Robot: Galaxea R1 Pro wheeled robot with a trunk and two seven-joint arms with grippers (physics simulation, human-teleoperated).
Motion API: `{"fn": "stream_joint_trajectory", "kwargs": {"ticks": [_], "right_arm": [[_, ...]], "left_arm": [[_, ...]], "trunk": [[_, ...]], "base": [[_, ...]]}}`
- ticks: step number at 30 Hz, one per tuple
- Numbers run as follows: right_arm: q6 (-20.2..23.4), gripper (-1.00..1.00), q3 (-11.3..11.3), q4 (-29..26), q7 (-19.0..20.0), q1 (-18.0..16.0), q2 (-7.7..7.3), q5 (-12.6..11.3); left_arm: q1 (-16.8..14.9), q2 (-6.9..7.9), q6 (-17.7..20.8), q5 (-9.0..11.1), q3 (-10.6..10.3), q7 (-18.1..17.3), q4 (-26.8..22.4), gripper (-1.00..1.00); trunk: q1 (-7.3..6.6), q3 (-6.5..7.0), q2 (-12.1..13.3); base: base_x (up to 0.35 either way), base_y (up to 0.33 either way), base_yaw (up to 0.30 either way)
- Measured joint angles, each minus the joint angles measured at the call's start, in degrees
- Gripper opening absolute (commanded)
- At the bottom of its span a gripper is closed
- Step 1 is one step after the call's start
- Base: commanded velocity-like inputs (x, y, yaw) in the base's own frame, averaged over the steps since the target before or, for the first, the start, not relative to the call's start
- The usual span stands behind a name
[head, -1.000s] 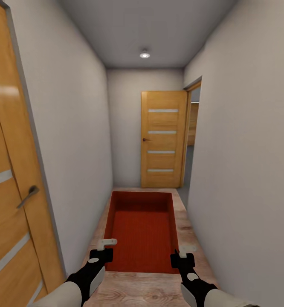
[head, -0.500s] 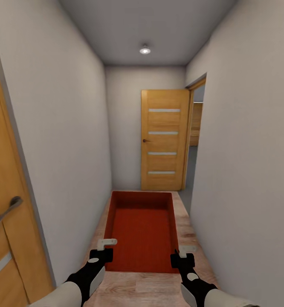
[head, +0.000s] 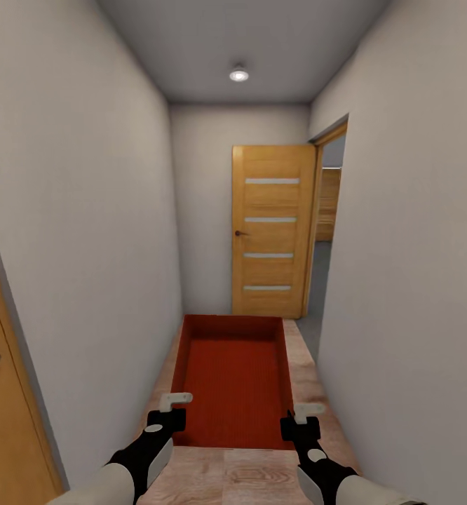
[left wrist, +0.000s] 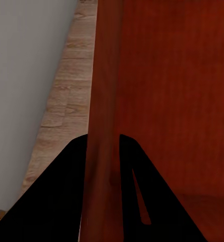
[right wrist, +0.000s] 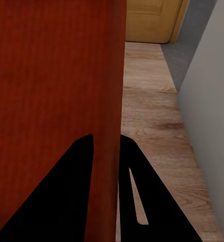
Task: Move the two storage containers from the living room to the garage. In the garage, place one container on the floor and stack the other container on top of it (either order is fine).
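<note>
One orange-red storage container (head: 233, 379) hangs in front of me above the light wood plank floor of a narrow corridor, held between both arms. My left gripper (head: 175, 401) is shut on its left wall (left wrist: 104, 91), which runs between the two dark fingers (left wrist: 66, 191). On the other side, my right gripper (head: 305, 410) is shut on the right wall (right wrist: 114, 75), with the fingers (right wrist: 71, 191) either side of it. The bin's inside looks empty. The living room and the garage are out of view.
Grey-white walls close in on both sides. An open wooden door (head: 270, 228) stands at the corridor's end, with an open doorway (head: 326, 231) and grey floor to its right. Another wooden door (head: 2, 407) sits at the near left edge.
The whole view has moved forward along the corridor: the near left door has slid mostly out of frame and the end door looks closer. Container and grippers keep their places.
</note>
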Motion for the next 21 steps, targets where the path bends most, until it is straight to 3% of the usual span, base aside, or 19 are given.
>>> {"fn": "stream_joint_trajectory", "kwargs": {"ticks": [21], "right_arm": [[0.0, -1.00, 0.0, 0.0, 0.0, 0.0, 0.00, 0.0]], "left_arm": [[0.0, 0.00, 0.0, 0.0, 0.0, 0.0, 0.0, -1.00]], "trunk": [[-0.01, 0.00, 0.0]], "base": [[0.322, 0.000, 0.000]]}}
